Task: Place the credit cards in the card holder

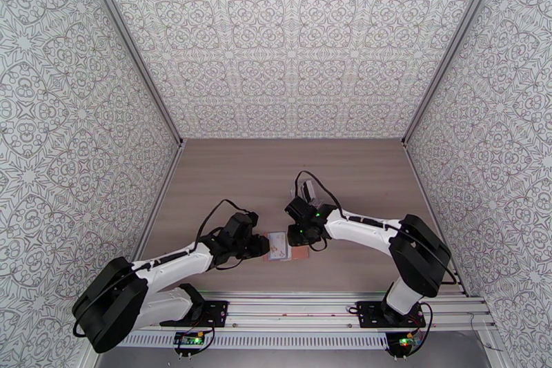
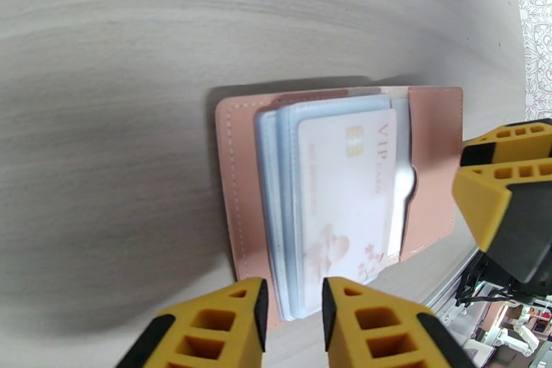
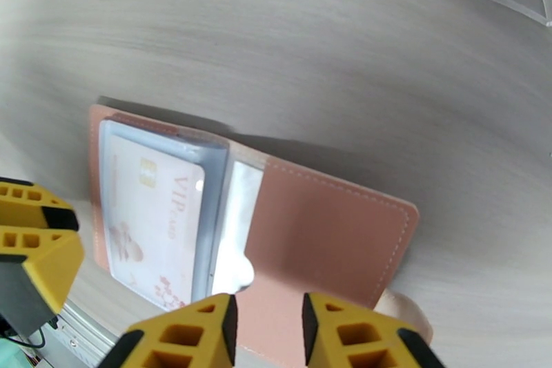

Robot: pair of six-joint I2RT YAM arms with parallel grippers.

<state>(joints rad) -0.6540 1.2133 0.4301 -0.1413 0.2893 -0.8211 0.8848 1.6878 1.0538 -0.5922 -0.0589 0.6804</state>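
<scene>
Card holder [image 2: 433,176] lies open on wood-grain table [image 1: 276,169] between patterned walls [image 1: 290,38].

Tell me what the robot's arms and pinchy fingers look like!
The left arm and right arm are white tubes with chunky black joints, looping black cables and tiny green lights. The left gripper and right gripper have blocky yellow fingers with square holes and black inner pads.

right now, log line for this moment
pink leather card holder open flat; white plastic vip card in sleeve; left jaws apart; right jaws apart
</scene>
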